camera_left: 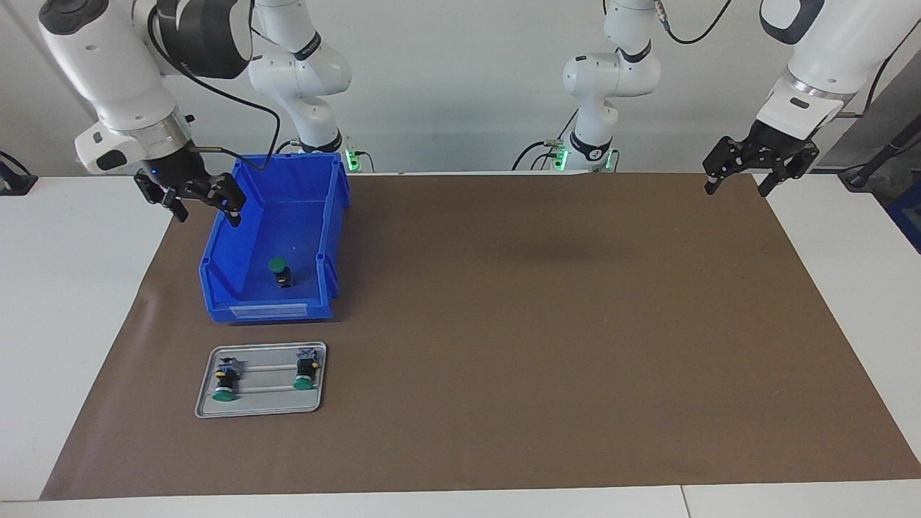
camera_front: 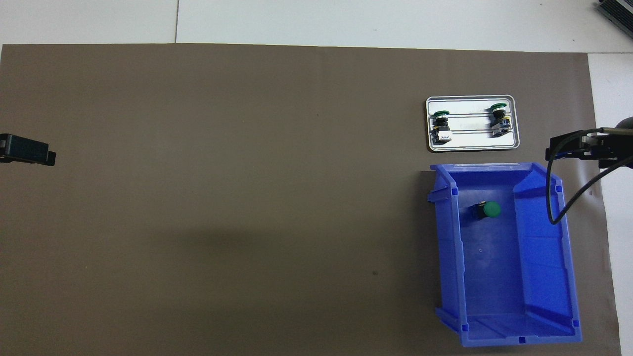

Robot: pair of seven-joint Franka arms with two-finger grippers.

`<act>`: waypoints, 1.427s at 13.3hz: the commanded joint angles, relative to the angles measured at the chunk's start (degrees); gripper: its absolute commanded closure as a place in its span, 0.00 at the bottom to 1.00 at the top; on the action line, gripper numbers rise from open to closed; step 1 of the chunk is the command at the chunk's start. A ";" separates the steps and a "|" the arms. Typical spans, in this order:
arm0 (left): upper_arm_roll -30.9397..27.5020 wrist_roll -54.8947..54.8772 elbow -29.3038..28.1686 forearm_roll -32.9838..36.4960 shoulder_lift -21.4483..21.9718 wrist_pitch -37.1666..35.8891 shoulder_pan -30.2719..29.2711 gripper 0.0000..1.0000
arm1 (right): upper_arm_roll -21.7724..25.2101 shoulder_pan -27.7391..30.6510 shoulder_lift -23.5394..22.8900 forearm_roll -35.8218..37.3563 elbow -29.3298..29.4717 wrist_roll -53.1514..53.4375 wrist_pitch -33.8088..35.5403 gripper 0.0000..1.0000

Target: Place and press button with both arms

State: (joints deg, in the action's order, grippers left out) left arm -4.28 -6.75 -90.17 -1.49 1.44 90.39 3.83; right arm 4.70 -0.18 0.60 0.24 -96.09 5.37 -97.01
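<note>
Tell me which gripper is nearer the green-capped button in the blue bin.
Right. The right gripper hangs open above the blue plastic bin's rim, close to the green-capped button inside it. The left gripper waits open over the brown mat's corner at the left arm's end.

The frame edge crops the left gripper (camera_front: 27, 151) overhead.
</note>
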 commanded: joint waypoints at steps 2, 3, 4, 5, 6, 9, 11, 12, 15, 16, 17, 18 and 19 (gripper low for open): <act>0.23 -0.28 -2.11 0.96 1.81 0.76 -0.23 0.00 | 0.64 -3.05 -1.74 3.96 4.49 1.57 2.53 0.00; 0.23 -0.28 -2.11 0.96 1.81 0.76 -0.23 0.00 | 0.83 -3.33 -1.83 3.63 5.20 1.92 2.79 0.00; 0.23 -0.28 -2.11 0.96 1.81 0.76 -0.23 0.00 | 0.75 -3.07 -1.22 2.67 4.95 1.92 3.32 0.00; 0.23 -0.28 -2.11 0.96 1.81 0.76 -0.23 0.00 | 0.66 -2.98 -0.35 1.88 4.59 1.31 4.37 0.00; 0.23 -0.28 -2.11 0.96 1.81 0.76 -0.23 0.00 | 0.66 -3.07 1.40 1.87 2.68 0.79 5.42 0.00; 0.23 -0.28 -2.11 0.96 1.81 0.76 -0.23 0.00 | 0.40 -3.16 2.21 2.22 1.07 0.60 4.99 0.00; 0.23 -0.28 -2.11 0.96 1.81 0.76 -0.23 0.00 | 0.13 -2.81 1.95 2.23 2.30 0.43 6.38 0.00; 0.23 -0.28 -2.11 0.96 1.81 0.76 -0.23 0.00 | 0.22 -2.81 1.95 1.79 2.91 0.52 9.44 0.00; 0.23 -0.28 -2.11 0.96 1.81 0.76 -0.23 0.00 | 0.31 -2.89 1.86 1.87 4.58 0.34 10.97 0.00; 0.23 -0.28 -2.11 0.96 1.81 0.76 -0.23 0.00 | 0.22 -2.98 2.03 1.87 4.68 0.34 11.32 0.00; 0.23 -0.28 -2.11 0.96 1.81 0.76 -0.23 0.00 | 0.22 -3.42 2.04 1.87 4.68 0.51 11.23 0.00; 0.23 -0.28 -2.11 0.96 1.81 0.76 -0.23 0.00 | 0.13 -3.51 1.86 1.78 4.94 0.52 10.88 0.00; 0.23 -0.28 -2.11 0.96 1.81 0.76 -0.23 0.00 | 0.13 -3.60 1.60 1.78 5.81 0.69 10.88 0.00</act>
State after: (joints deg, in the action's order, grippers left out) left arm -4.28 -6.75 -90.17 -1.49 1.44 90.39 3.83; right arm 4.87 -3.59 2.22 2.56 -91.61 6.37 -86.93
